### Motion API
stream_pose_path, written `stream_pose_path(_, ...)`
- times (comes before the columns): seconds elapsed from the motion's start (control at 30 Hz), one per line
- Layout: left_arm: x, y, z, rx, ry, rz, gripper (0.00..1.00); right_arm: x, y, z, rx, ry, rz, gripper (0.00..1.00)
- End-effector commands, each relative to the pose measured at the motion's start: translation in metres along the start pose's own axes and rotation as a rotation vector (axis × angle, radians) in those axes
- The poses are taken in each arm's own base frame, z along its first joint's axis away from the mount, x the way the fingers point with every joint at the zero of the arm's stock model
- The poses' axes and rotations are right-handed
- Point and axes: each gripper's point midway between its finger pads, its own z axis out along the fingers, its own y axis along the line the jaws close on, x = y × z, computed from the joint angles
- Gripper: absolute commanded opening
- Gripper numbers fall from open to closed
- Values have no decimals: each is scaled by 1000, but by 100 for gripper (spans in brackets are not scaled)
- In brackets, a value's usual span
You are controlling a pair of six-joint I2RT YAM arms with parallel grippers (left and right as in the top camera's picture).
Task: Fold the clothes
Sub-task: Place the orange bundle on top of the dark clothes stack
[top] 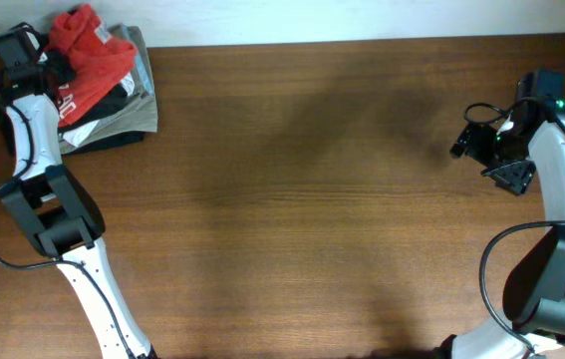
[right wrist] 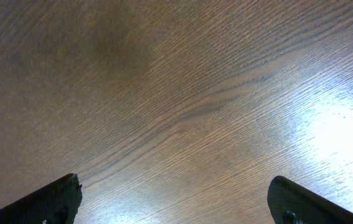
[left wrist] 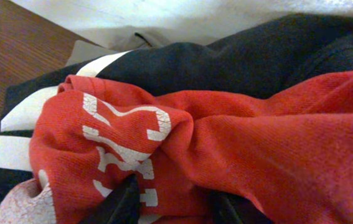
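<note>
The red-orange T-shirt [top: 88,45] lies crumpled on top of a garment pile at the table's far left corner. In the left wrist view its white block lettering [left wrist: 126,143] faces the camera. My left gripper [top: 56,70] is at the pile, and its two dark fingers [left wrist: 176,190] are pressed into the red fabric with a bunched fold between them. My right gripper [top: 464,145] hovers at the far right, open and empty; its fingers [right wrist: 175,180] are wide apart over bare wood.
A black garment with broad white stripes [left wrist: 226,56] lies under the T-shirt. Olive-grey folded garments [top: 128,120] lie on a black one at the bottom of the pile. The brown wooden table [top: 312,199] stretches between the two arms. A white wall runs along the far edge.
</note>
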Motion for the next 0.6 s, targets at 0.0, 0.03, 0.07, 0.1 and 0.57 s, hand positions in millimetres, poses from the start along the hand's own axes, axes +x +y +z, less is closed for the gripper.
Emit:
stream_pose_path(0.0,-45,-13,-42,36,-60,26,39,-3,1,-4,-6,-14,-8,99)
stream_pose_path(0.03,-71,-20,-69,44,-102,28,50,-3,1,-4,-6,-14,-8,98)
stream_pose_path(0.07,-86,-27,-88,67,-127,31,53,-3,1,-4,-6,-14,-8,99)
stream_pose_path(0.1,-106,-43,-115,133,-159,40,53,-3,1,-4,-6,-14,-8,99)
stream_pose_path(0.57,36,-100,-52,277,239,56,42,-3,1,-4,-6,-14,-8,99)
